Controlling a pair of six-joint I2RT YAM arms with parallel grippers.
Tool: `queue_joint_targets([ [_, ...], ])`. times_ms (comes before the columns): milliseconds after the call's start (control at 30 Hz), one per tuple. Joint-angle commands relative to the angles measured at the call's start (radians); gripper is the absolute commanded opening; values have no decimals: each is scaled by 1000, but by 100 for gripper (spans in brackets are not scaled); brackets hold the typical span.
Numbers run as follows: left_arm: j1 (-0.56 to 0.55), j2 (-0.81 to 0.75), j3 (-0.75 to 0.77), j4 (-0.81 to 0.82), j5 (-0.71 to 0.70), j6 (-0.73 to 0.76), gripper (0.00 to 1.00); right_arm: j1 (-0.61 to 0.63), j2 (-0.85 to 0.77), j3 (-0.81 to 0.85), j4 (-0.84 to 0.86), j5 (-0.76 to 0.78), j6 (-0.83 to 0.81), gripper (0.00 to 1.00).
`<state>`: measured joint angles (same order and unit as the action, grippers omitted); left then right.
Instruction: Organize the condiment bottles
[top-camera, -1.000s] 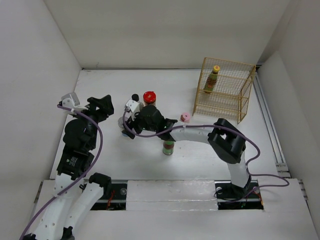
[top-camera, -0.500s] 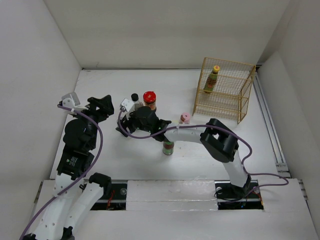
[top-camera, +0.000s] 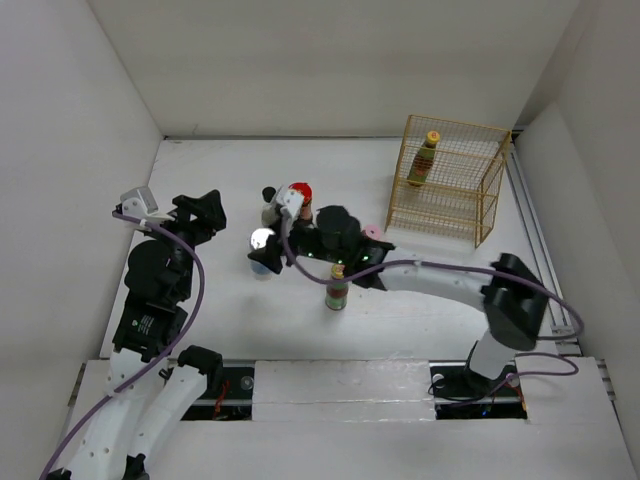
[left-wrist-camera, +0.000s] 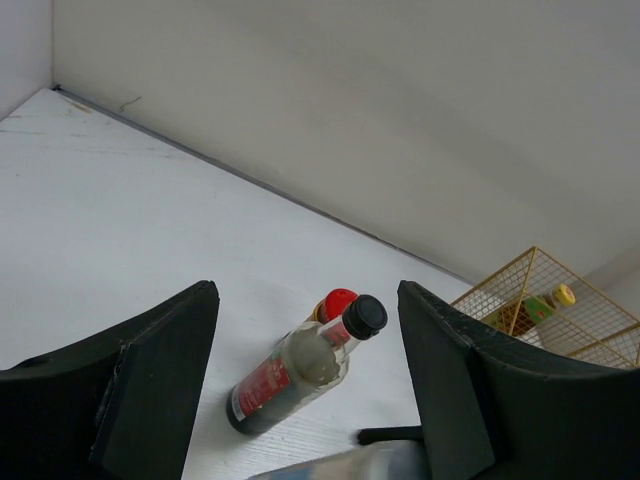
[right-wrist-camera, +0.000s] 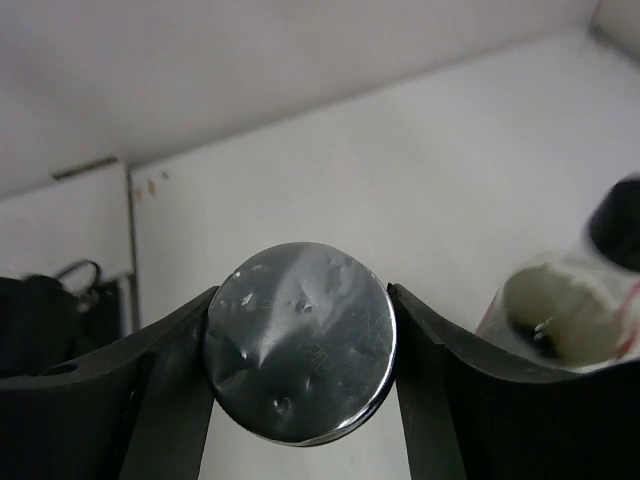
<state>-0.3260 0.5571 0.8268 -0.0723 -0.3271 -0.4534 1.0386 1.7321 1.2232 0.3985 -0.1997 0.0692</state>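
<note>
Closing on the silver-lidded jar (top-camera: 262, 239), well left of the gold wire basket (top-camera: 450, 185), the right hand (right-wrist-camera: 300, 350) has just gripped its lid firmly, and carrying has already begun.

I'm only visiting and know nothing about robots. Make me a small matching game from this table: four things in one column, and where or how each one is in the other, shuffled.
Things
1. silver-lidded jar
2. gold wire basket
3. black-capped bottle
4. left gripper

States
A. open, holding nothing
B. holds one yellow-capped bottle
C. clamped in the right gripper
D. right beside the red-lidded jar

Pairs: 1-C, 2-B, 3-D, 4-A
</note>
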Motion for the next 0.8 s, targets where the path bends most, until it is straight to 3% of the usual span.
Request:
queue_joint_targets([
  [0,-4,-8,32,39,-21,2,68,-50,-281,19,165,-67,4,40],
  [100,-4,-8,32,39,-21,2,68,-185,-406,19,94,-18,4,40],
  [133,-4,-8,32,39,-21,2,68,-263,-477,19,73,61,-24,40],
  [167,-4,-8,32,39,-10,2,68,-264,-503,19,57,106,-37,39],
  [300,-4,-8,23,39,-1,2,69,-545,-548,42,-36,241,-74,39],
  [467,-4,-17,23,39,11,2,69,-814,-456,132,-127,287,-85,39],
  [533,-4,-17,23,48,11,2,69,-914,-415,166,-145,240,-75,39],
  [767,-4,-6,23,48,11,2,69,-1074,-246,268,-179,134,-37,38],
])
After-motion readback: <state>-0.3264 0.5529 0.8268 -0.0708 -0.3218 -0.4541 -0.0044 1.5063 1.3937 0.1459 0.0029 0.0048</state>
